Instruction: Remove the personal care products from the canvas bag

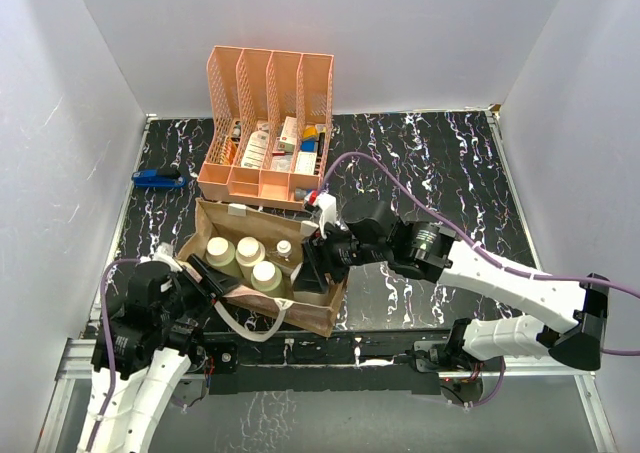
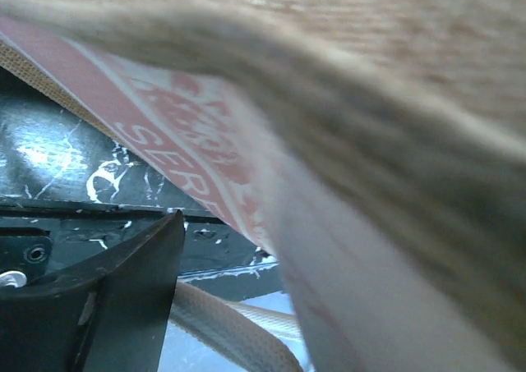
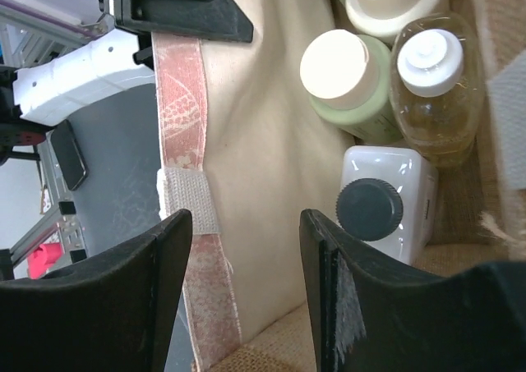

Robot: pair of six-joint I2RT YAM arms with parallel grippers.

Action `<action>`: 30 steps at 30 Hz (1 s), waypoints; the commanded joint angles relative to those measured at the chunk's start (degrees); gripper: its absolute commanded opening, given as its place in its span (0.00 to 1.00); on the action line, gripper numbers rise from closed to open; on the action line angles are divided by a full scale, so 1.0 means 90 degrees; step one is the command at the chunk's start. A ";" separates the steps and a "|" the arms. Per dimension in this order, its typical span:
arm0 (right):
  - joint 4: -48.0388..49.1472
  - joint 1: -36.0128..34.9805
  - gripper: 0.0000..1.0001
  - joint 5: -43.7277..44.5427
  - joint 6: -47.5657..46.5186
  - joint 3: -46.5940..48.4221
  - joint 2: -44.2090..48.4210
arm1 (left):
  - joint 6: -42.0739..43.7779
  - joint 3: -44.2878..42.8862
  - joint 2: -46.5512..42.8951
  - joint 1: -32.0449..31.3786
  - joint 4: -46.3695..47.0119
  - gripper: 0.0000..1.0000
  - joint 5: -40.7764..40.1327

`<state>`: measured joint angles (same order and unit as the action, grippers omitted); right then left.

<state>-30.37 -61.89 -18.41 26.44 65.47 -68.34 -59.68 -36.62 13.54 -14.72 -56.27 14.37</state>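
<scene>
small plastic bottles (image 1: 250,255) stand upright inside boxy tan fabric tote (image 1: 318,318). right gripper (image 3: 245,224) spread, empty, beside white squarish dark-capped bottle (image 3: 386,216): likely light, rigid, slick; pinch its flat sides. left gripper (image 1: 207,273) at rim, open.

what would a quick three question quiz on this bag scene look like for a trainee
1. True or false: the right end effector is shut on a bottle.
2. How many pale olive-green bottles with cream caps stand in the canvas bag? A) two B) three C) five
3. Fill in: the white squarish bottle has a ____ cap.
Key: 1 false, its fingers stand apart with no bottle between them. 2 B. 3 dark.
</scene>
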 commanded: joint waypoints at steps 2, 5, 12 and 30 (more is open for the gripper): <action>-0.0221 -0.0055 0.57 -0.0519 -0.0213 0.0465 -0.0147 | -0.0241 -0.0634 0.0249 0.0029 -0.0188 0.71 0.0036; -0.0136 -0.0208 0.56 -0.0700 -0.0218 0.0537 -0.0270 | -0.0181 -0.0563 0.0458 0.0021 0.0061 0.70 0.0139; 0.0414 -0.0917 0.54 -0.0489 0.0096 0.0287 -0.0483 | -0.0143 -0.0260 0.0710 0.0031 0.0661 0.67 0.0309; -0.0256 -0.1480 0.75 0.2097 -0.0330 0.0778 -0.0424 | -0.0556 0.0846 -0.0831 0.0033 0.0190 0.25 0.0513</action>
<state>-31.81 -75.35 -8.99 25.30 66.19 -74.83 -63.24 -30.44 7.64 -14.68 -51.07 17.06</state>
